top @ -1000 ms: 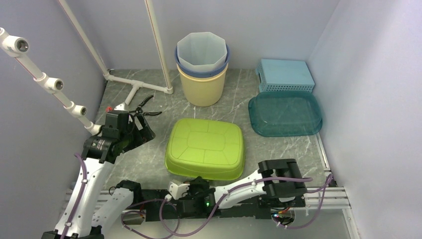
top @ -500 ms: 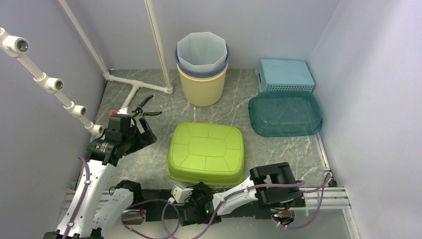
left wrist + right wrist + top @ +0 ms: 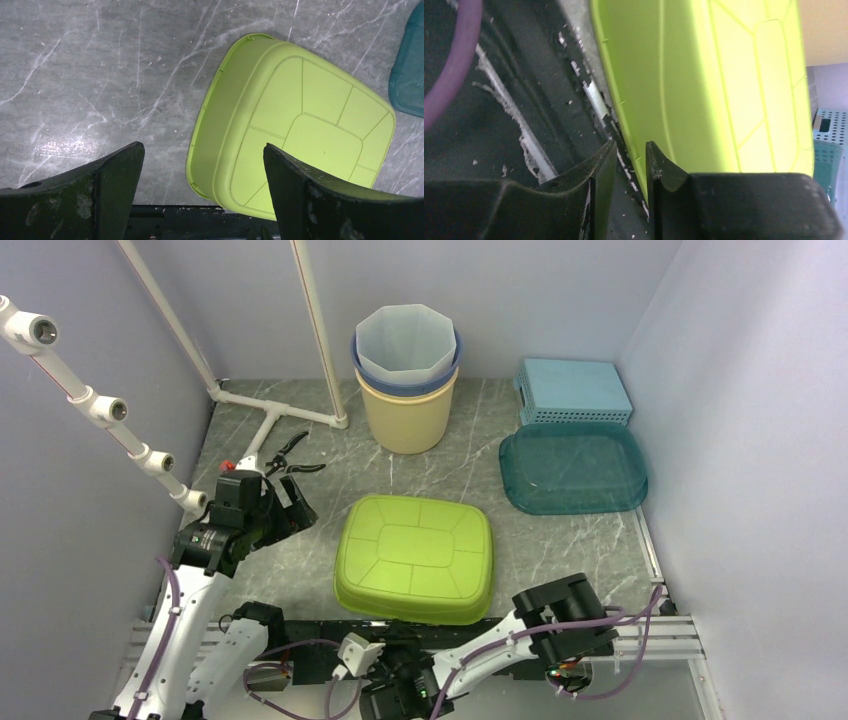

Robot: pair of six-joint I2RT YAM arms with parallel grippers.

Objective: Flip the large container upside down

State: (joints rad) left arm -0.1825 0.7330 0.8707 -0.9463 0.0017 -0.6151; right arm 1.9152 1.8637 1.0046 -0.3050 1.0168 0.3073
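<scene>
The large container (image 3: 415, 558) is a lime-green tub lying bottom up, flat on the marble table, its ribbed base facing up. My left gripper (image 3: 290, 502) hangs above the table to its left, open wide and holding nothing. In the left wrist view the container (image 3: 300, 130) lies below, between and beyond the spread left gripper (image 3: 202, 147). My right gripper (image 3: 392, 660) sits low at the table's near edge, just in front of the tub's near rim. In the right wrist view the right gripper (image 3: 630, 145) shows a narrow gap with nothing in it, and the container (image 3: 724, 75) stands just beyond.
Stacked buckets (image 3: 407, 375) stand at the back centre. A teal tray (image 3: 573, 470) and a light blue basket (image 3: 572, 390) lie at the back right. A white pipe frame (image 3: 270, 410) and black pliers (image 3: 290, 452) are at the back left. A black rail (image 3: 320, 635) runs along the near edge.
The right gripper has parted its jaws, come off the tub's near rim and drawn back toward the near edge. The tub has settled flat. The left arm has barely moved.
</scene>
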